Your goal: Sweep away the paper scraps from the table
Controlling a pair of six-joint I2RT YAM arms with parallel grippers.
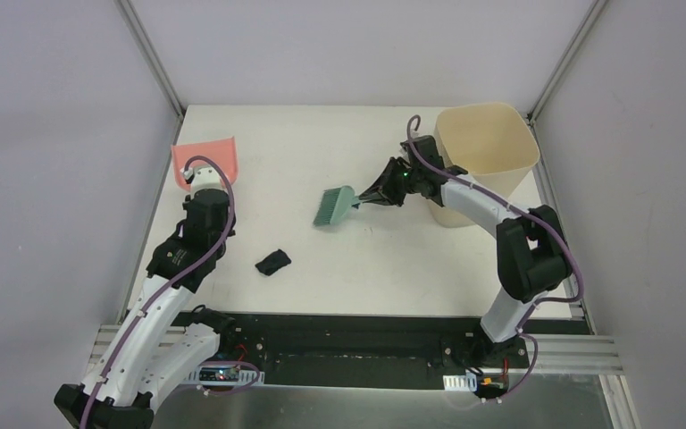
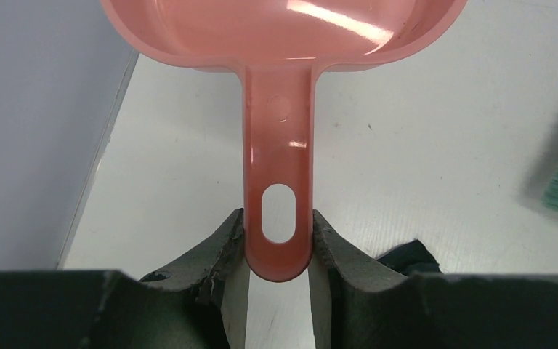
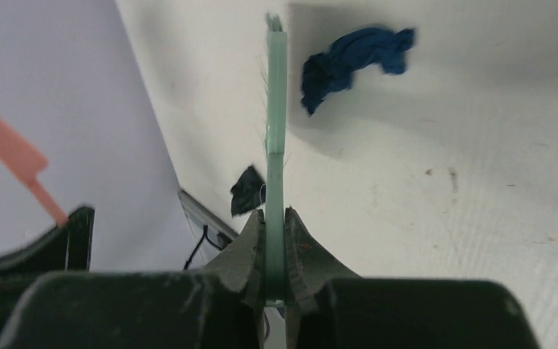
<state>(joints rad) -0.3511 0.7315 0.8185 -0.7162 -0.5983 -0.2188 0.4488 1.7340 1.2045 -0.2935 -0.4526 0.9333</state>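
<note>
Pink dustpan [image 1: 204, 161] in left fingers [image 2: 218, 251], brush [image 1: 333, 206] in right fingers [image 3: 251, 251]

You will find on the white table [image 1: 366, 268] a crumpled black paper scrap [image 1: 272, 262] lying well apart from the teal brush [image 1: 334, 206], toward the near edge, and a crumpled dark blue paper scrap [image 3: 354, 59] near that brush's head.

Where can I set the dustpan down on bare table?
Bare: the far strip between dustpan and bin, and the near patch between the black scrap and the right arm. Crowded: the centre around the brush, where a blue scrap lies close to its tip.
</note>
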